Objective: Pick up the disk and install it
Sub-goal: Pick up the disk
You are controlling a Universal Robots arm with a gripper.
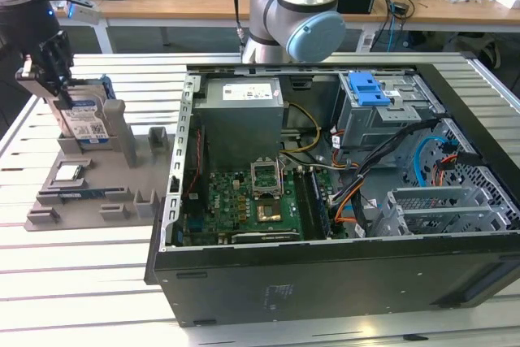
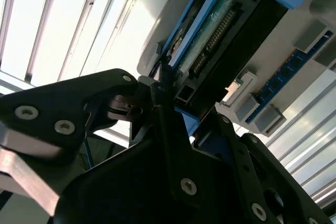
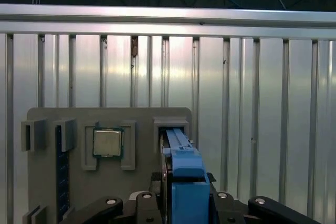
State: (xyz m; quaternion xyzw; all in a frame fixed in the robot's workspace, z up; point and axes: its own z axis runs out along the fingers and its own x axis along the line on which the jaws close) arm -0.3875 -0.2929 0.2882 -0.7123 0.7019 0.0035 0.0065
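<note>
The step in hand looks like the pickup. The gripper (image 1: 58, 91) is on the disk (image 1: 88, 123), which stands on edge in a slot of the grey holder (image 1: 81, 188) at the exterior view's left. To do this well, I judge that the pull should run straight along the slot with the disk kept upright. That way the blue rails will not bind on the slot walls. The grip should sit square on the flat faces, not on the rails.

In both wrist views the black jaws flank the disk at one end and appear closed against its two faces, with no gap that I can make out. So I read it as clamped on the disk. The lower part of the disk looks seated between the slot walls.

Just beside the slot, in the first wrist view, a square chip (image 3: 107, 142) lies in its own recess. A memory stick (image 3: 62, 171) lies further along the holder.

Beyond the holder, on the slatted table (image 1: 73, 282), lies the open case (image 1: 325, 270). At its far side is a silver cage (image 1: 382, 115) with a blue latch (image 1: 366, 87) on top, well apart from the gripper. Behind everything runs a wooden bench (image 1: 162, 2).
</note>
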